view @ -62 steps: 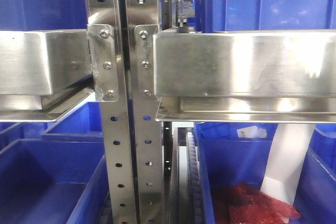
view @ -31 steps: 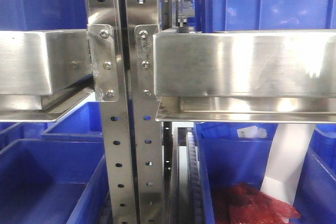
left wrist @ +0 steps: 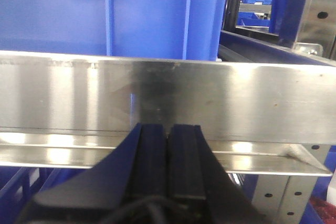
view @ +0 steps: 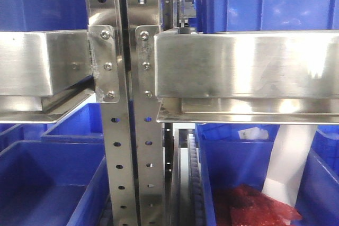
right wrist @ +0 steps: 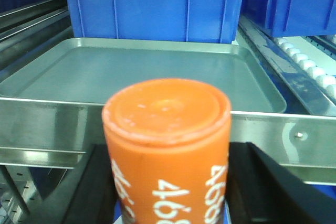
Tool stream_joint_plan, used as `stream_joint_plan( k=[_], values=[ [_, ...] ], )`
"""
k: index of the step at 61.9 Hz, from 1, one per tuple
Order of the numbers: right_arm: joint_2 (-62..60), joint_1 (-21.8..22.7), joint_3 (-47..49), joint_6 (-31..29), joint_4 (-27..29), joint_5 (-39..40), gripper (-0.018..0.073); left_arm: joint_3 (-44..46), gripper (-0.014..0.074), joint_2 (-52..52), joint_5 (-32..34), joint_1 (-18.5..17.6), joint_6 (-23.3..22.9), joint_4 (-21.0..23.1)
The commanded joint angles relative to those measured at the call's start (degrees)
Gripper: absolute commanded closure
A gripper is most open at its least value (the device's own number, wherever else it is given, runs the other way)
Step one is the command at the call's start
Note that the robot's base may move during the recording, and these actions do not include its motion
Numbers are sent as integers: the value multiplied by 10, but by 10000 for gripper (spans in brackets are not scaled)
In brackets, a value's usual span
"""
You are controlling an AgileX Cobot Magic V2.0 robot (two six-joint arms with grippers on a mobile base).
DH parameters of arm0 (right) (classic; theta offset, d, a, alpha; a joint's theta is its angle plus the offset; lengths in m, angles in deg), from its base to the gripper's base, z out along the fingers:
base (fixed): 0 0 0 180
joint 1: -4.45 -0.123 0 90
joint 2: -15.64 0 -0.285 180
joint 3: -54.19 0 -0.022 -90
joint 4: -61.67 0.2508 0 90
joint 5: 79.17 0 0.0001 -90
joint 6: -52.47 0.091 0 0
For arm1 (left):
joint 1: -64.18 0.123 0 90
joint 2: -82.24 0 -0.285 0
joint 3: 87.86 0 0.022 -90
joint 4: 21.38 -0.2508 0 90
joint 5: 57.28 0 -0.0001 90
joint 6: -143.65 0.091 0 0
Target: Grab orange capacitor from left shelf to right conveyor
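Pick done, transfer pending.
R claw (right wrist: 173, 184) clamped on orange capacitor (right wrist: 167, 129), at left shelf (right wrist: 47, 124) rail by grey tray (right wrist: 157, 69); L claw (left wrist: 168, 150) pinched closed, empty. right conveyor not in view, haul + drop left.

My front feed is filled edge to edge by the left shelf (view: 243, 64), its broad steel rails (view: 32, 70) bolted to two perforated posts (view: 117, 157) standing side by side. Above and below the rails sit blue bins (view: 47, 183). The lower right bin (view: 233, 162) holds crinkled red material (view: 254, 205), and a white strip (view: 288, 162) slants down into it. Bright patches of light glare off the rails. On my right wrist feed a grey tray (right wrist: 136, 72) lies behind a rail, in front of another blue bin (right wrist: 152, 3), with a roller track (right wrist: 314, 69) along its right side.
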Motion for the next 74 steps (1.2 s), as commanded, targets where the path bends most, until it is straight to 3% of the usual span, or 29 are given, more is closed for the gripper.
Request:
stream_joint_plan(
  k=[1,74],
  values=[
    [8,1,18,-1,-6,50,433,3,723,7,52,-1,-1,1],
    [8,1,18,-1,-6,50,433,3,723,7,52,-2,-1,1]
  ],
)
